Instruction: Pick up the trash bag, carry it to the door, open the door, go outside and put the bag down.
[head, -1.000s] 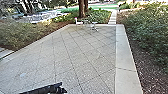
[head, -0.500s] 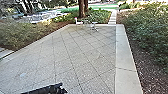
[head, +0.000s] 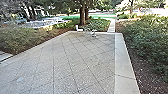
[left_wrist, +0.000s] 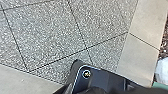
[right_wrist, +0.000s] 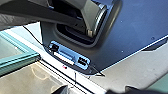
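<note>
A whitish thing (left_wrist: 162, 70) lies at the edge of the left wrist view, beside the pale paving border; I cannot tell whether it is the trash bag. In the right wrist view a green frame with a pane, part of a door or doorway (right_wrist: 18, 61), meets a pale threshold strip (right_wrist: 63, 72) close by my base. Dark parts of my left gripper (left_wrist: 100, 90) and my right gripper (right_wrist: 92, 91) are at the edges of their wrist views, and their state is unclear. Outside, the paved yard (head: 75, 65) stretches ahead.
A pale concrete border (head: 122, 57) runs along the right of the paving, with mulch and bushes (head: 147, 40) past it. More bushes (head: 22, 41) line the left. At the far end are a white chair (head: 79, 28), a small table (head: 93, 32) and tree trunks (head: 82, 16).
The whole head view has shifted, with the yard now lower and more trees above, so the camera has tilted up. The dark arm part has passed out of its bottom edge.
</note>
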